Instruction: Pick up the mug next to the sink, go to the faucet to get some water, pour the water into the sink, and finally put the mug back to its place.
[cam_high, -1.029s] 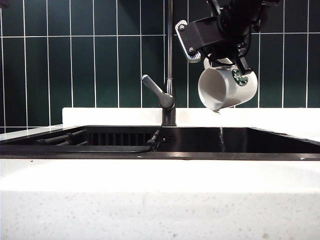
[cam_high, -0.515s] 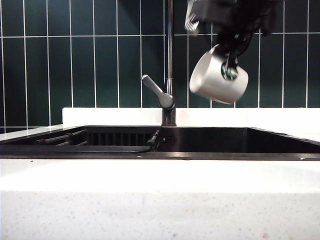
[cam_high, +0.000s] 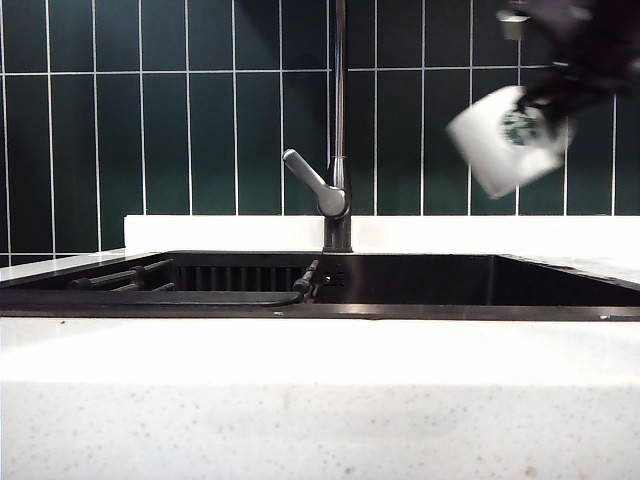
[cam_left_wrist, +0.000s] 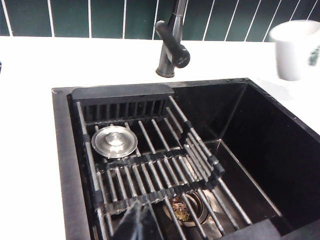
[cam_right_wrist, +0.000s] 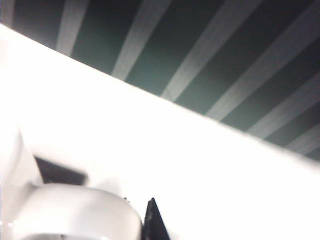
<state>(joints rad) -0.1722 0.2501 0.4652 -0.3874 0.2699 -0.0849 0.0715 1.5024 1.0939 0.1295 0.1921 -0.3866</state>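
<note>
While it hung tipped at upper centre 1 second ago, the mug (cam_high: 505, 138) now sits blurred at the exterior view's upper right, above the sink (cam_high: 420, 310), clamped by the right gripper (cam_high: 560, 85). The left gripper (cam_left_wrist: 135, 225), closed, hovers over the sink rack (cam_left_wrist: 150, 170).

You're looking at kitchen: black sink (cam_high: 560, 283) sunk in white speckled countertop (cam_high: 320, 400), chrome faucet (cam_high: 338, 150) behind it, dark green wall tiles (cam_high: 190, 130), drying rack (cam_left_wrist: 150, 165) and drain strainer (cam_left_wrist: 182, 209) inside basin, white mug (cam_high: 503, 140).
</note>
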